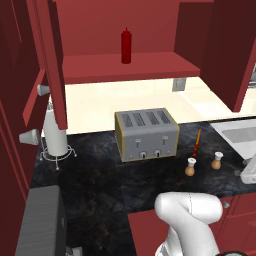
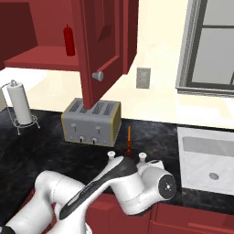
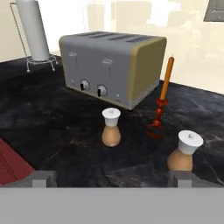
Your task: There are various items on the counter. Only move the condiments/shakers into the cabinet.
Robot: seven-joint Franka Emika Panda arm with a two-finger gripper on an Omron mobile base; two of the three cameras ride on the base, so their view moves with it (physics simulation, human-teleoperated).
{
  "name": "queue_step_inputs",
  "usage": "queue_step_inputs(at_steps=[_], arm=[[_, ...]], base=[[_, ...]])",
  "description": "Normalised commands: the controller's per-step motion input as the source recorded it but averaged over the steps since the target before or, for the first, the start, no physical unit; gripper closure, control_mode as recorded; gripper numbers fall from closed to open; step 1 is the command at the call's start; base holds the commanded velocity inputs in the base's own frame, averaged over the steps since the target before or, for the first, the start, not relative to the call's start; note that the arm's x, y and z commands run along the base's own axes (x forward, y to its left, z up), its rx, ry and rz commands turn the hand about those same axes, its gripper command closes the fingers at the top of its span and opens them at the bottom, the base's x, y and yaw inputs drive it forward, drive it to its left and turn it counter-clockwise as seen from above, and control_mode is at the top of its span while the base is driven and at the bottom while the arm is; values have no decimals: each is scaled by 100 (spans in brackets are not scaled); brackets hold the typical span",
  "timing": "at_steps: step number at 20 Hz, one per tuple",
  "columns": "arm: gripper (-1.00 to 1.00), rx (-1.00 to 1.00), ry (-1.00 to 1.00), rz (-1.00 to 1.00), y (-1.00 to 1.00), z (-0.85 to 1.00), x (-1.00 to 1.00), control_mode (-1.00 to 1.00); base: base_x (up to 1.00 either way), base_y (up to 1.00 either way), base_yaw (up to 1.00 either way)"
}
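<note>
- Clearly, the gripper [image 3: 112, 177] was seen in the hand view with its two grey fingertips [image 3: 43, 178] spread wide apart and nothing held between them.
- It was held low over the counter [image 3: 57, 131], clear of every item.
- One shaker [image 3: 111, 127] was found ahead of the gripper, roughly on its centre line, standing upright on the black stone.
- A second shaker [image 3: 184, 151] was seen nearer and toward the right fingertip, just beyond it, also upright.
- An orange candle in a red candlestick [image 3: 161, 99] was seen between and beyond the two shakers, thin and rising upward.
- A grey toaster [image 3: 111, 65] with tan edges was placed farther ahead, behind the first shaker and apart from it.
- A paper towel holder [image 3: 33, 30] was noted far ahead to the left.
- The red bottle [image 1: 126, 46] was seen standing upright on the shelf of the cabinet [image 1: 130, 67], well above the toaster, with the cabinet doors swung open.
- Both shakers were seen on the counter to the right of the toaster in the left base view.
</note>
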Motion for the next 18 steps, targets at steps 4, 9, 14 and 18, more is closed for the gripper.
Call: queue_step_inputs(at_steps=[4, 9, 14, 18], arm=[[-100, 2, -24, 7, 34, 0, -25, -100], [-100, 4, -19, 3, 53, -4, -31, -100], [-100, 8, -18, 0, 62, -2, -10, -100], [-100, 0, -7, 0, 41, 0, 0, -100]], base=[[0, 0, 0], [0, 0, 0], [0, 0, 0], [0, 0, 0]])
